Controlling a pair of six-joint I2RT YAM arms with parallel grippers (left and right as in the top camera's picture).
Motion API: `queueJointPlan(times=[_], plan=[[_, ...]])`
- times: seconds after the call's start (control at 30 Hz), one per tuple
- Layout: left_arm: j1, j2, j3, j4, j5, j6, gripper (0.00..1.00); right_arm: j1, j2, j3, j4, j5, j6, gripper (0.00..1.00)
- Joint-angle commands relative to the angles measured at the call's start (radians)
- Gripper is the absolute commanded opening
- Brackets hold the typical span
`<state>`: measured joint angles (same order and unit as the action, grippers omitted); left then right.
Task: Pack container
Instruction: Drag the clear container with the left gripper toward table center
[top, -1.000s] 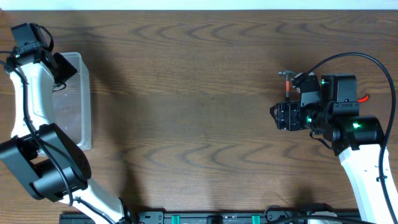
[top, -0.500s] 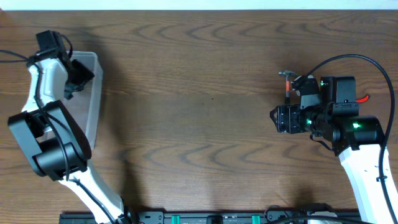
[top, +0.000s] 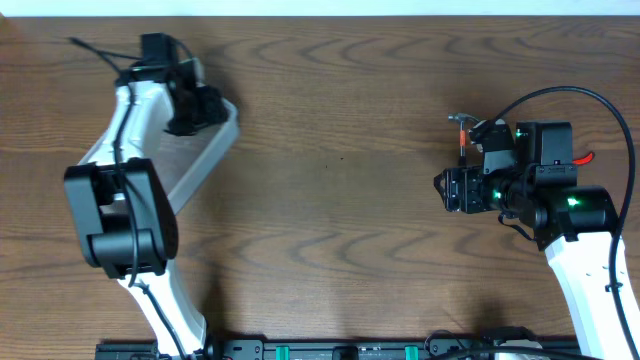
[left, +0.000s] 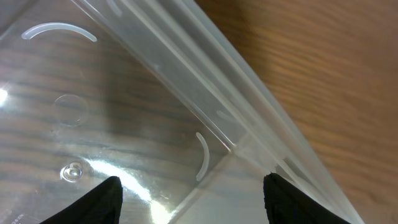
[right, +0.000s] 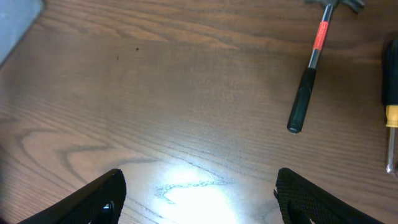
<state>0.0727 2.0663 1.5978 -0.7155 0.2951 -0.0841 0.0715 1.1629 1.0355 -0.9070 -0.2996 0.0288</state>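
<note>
The clear plastic container (top: 195, 160) lies at an angle on the left of the table and fills the left wrist view (left: 124, 93). My left gripper (top: 205, 105) is at its far corner. Its fingers (left: 189, 199) are partly open, with the container's corner and rimmed wall between them. My right gripper (top: 450, 188) is open and empty (right: 199, 193) over bare wood on the right. A hammer (top: 462, 135) with a black grip and a red neck lies just beyond it and shows in the right wrist view (right: 309, 81).
A screwdriver (right: 390, 93) with a black and yellow handle lies to the right of the hammer. A red-handled item (top: 585, 158) peeks out beside the right arm. A corner of the container (right: 18, 18) shows at the top left of the right wrist view.
My left arm has swung right and towards the table's middle. The container has moved and turned with it, from square at the left edge to slanted. The right arm has not moved.
</note>
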Motion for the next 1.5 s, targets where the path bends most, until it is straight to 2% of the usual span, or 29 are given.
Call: queueJointPlan(times=[0.0,0.13,0.3,0.37,0.57,0.7,0.9,1.07,1.13,1.2,1.23,1.33,1.37,1.4,1.47], plan=[[-0.058,-0.004,0.005,-0.018,0.044,0.051,0.65,0.006,-0.007,0.022,0.006,0.001,-0.016,0.8],[-0.124,-0.004,0.005,-0.067,0.073,0.083,0.65,0.006,-0.007,0.022,0.009,0.023,-0.019,0.81],[-0.202,-0.004,0.005,-0.184,0.071,0.188,0.66,0.006,-0.007,0.022,0.033,0.024,-0.019,0.82],[-0.225,-0.004,0.005,-0.227,0.07,0.227,0.7,0.006,-0.007,0.022,0.049,0.024,-0.019,0.82],[-0.256,-0.047,0.005,-0.27,-0.134,0.257,0.91,0.006,-0.007,0.022,0.084,0.034,-0.019,0.86],[-0.248,-0.14,0.006,-0.242,-0.268,0.251,0.97,0.006,-0.007,0.022,0.084,0.042,-0.02,0.87],[-0.185,-0.386,0.013,-0.181,-0.456,0.136,0.97,0.006,-0.007,0.022,0.084,0.042,-0.02,0.87],[-0.01,-0.54,0.013,-0.256,-0.537,-0.114,0.97,0.006,-0.007,0.022,0.084,0.042,-0.019,0.84],[0.083,-0.558,0.013,-0.309,-0.536,-0.218,0.98,0.006,-0.007,0.022,0.08,0.042,-0.019,0.76],[0.176,-0.555,0.012,-0.356,-0.533,-0.309,0.97,0.007,-0.006,0.022,0.077,0.041,-0.019,0.56],[0.22,-0.549,0.01,-0.376,-0.519,-0.34,0.97,0.01,-0.005,0.022,0.077,0.041,-0.019,0.43],[0.316,-0.519,0.009,-0.407,-0.45,-0.363,0.97,0.036,0.003,0.023,0.078,0.039,-0.019,0.24],[0.338,-0.507,0.009,-0.414,-0.437,-0.363,0.97,0.052,0.006,0.024,0.081,0.037,-0.019,0.12],[0.354,-0.496,0.009,-0.418,-0.437,-0.363,0.97,0.072,0.009,0.027,0.087,0.037,-0.019,0.05],[0.381,-0.467,0.009,-0.426,-0.438,-0.363,0.97,0.125,0.016,0.044,0.114,0.037,-0.018,0.01]])
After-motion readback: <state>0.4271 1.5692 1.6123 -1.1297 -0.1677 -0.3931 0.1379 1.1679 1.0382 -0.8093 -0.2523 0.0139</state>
